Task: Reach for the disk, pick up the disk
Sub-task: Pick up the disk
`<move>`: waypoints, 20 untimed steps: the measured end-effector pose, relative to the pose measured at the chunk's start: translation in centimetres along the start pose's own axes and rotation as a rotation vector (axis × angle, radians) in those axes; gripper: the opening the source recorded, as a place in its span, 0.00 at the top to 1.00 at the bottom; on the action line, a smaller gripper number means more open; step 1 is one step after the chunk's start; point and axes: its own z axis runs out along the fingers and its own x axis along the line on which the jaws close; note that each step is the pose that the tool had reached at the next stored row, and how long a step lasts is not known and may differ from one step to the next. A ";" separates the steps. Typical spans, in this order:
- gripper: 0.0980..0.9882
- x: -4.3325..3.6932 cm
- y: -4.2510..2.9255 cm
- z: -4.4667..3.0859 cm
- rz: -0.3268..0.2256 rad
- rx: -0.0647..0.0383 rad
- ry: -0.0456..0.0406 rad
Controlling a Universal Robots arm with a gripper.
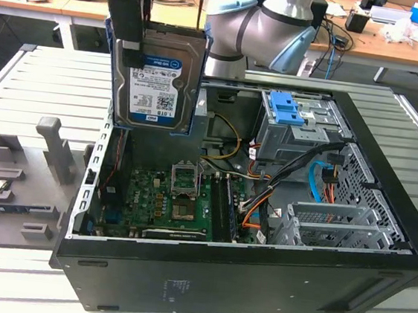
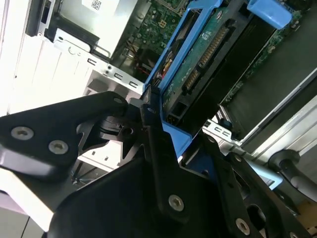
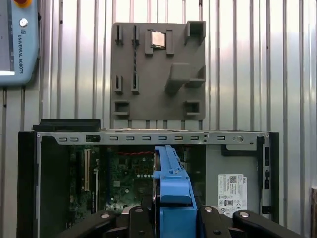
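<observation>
Above the open computer case [image 1: 256, 281], at its end toward the exterior view's left, you see the disk [image 1: 156, 80] held upright in the air, its white-and-blue label facing the camera and its blue rails [image 1: 198, 88] running down both sides. The gripper [image 1: 130, 14] pinches the disk at its upper edge, with black fingers [image 1: 127, 10] pressed against it from the side toward the exterior view's left. In the second wrist view you see the disk [image 2: 198, 64] from its underside, green circuit board and connector exposed, and the black fingers [image 2: 158, 148] closed against the blue rail [image 2: 171, 134]. In the first wrist view the disk [image 3: 171, 198] appears edge-on as a blue strip clamped between black finger links [image 3: 133, 218] on either side. Directly under the disk lies the motherboard [image 1: 170, 201] on the floor of the case, and toward the exterior view's right stands the grey metal drive cage [image 1: 293, 135] with a blue plastic latch [image 1: 285, 108] on top. Orange and black cables [image 1: 265, 192] run between the cage and the board. Outside the case, toward the exterior view's left, a grey fixture plate [image 1: 19, 181] rests on the slatted metal table [image 1: 44, 87]; in the first wrist view you see a small silver chip [image 3: 158, 38] seated in the plate. Behind the case rises the robot arm [image 1: 272, 21].
</observation>
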 end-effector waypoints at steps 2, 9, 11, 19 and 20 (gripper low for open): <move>0.70 1.27 0.02 -0.01 0.000 0.000 0.0000; 0.70 2.95 0.04 -0.03 0.000 0.000 0.0000; 0.70 3.48 0.05 -0.04 0.000 0.000 -0.0001; 0.70 6.00 0.08 -0.06 0.000 0.000 0.0000; 0.70 6.18 0.08 -0.06 0.000 0.000 0.0000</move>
